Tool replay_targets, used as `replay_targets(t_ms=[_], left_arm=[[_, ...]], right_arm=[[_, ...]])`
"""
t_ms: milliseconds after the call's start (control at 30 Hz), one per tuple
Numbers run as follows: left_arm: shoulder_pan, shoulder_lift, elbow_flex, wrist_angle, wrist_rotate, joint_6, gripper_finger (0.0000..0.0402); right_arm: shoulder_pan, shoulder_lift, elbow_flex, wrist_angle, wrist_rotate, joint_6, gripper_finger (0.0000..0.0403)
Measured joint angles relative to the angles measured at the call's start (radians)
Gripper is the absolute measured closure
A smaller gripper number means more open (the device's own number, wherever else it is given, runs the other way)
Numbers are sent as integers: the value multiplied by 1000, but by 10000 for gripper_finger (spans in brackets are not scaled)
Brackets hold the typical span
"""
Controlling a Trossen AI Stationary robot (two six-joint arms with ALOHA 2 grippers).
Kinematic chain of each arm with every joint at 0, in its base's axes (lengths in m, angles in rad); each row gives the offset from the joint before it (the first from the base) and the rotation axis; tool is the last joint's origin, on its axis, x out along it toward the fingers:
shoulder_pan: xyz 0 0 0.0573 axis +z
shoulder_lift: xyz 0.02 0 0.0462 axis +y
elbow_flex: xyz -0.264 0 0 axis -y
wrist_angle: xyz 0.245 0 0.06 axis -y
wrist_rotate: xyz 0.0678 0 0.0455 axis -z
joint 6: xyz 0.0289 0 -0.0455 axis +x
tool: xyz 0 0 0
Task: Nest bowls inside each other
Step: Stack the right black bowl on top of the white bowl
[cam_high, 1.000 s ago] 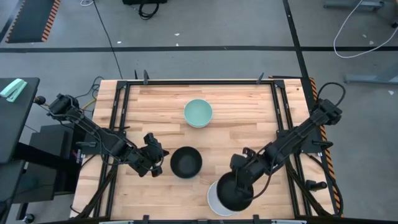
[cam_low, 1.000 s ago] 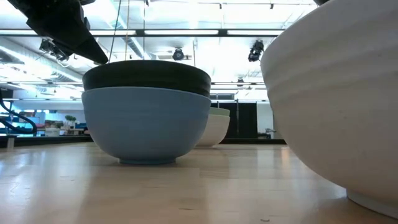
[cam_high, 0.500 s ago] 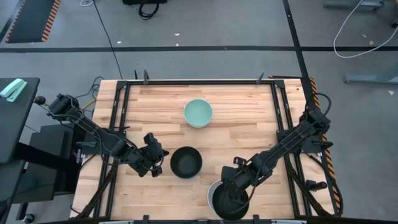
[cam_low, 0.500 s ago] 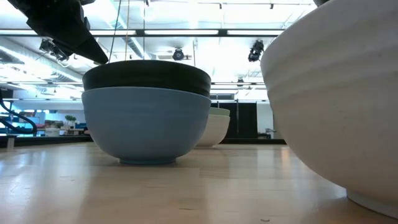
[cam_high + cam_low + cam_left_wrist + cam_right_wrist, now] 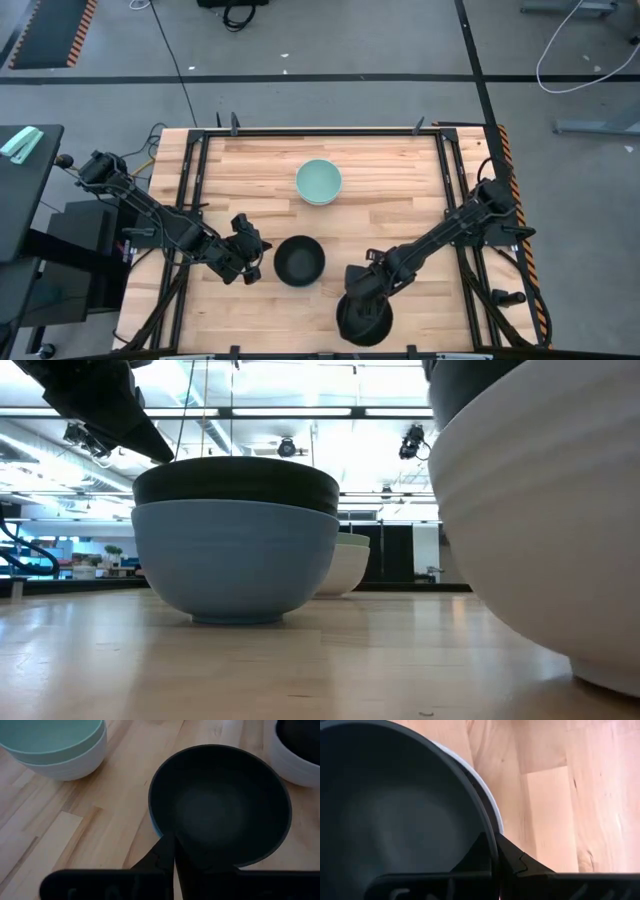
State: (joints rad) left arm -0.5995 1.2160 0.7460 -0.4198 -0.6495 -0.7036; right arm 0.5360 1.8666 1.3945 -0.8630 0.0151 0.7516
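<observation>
A black bowl sits nested in the blue bowl at the table's middle. My left gripper is shut at its left rim. My right gripper is shut on a second black bowl near the table's near edge. That bowl sits inside a white bowl and hides it from above. In the right wrist view only the white rim shows beside it. The mint green bowl rests nested in another white bowl toward the far edge. My left gripper is empty, just above the rim of the black bowl on its left side, slanting down from the table's left. The bowl sits upright in the blue bowl. My right gripper pinches the second black bowl's far rim, one finger inside and one outside, slanting down from the far right. The bowl sits upright within the white bowl.
The wooden table has a black metal frame along its left and right edges. Bare wood lies to the far left, the far right and between the bowl stacks.
My right gripper has carried its black bowl toward the table's left and near edge and down, from beside and partly over the white bowl to squarely inside it. The white bowl, partly visible from above before, is now covered. My left arm has kept still.
</observation>
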Motion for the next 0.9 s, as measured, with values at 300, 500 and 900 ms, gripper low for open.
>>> replay_targets(t_ms=[300,500,900], left_arm=[[0,2,0,0,0,0,372],[0,2,0,0,0,0,380],[0,2,0,0,0,0,375]], right_arm=[[-53,9,1,4,-17,-69,398],[-94,7,1,-1,-8,-99,398],[-191,5,1,-11,-1,-195,398]])
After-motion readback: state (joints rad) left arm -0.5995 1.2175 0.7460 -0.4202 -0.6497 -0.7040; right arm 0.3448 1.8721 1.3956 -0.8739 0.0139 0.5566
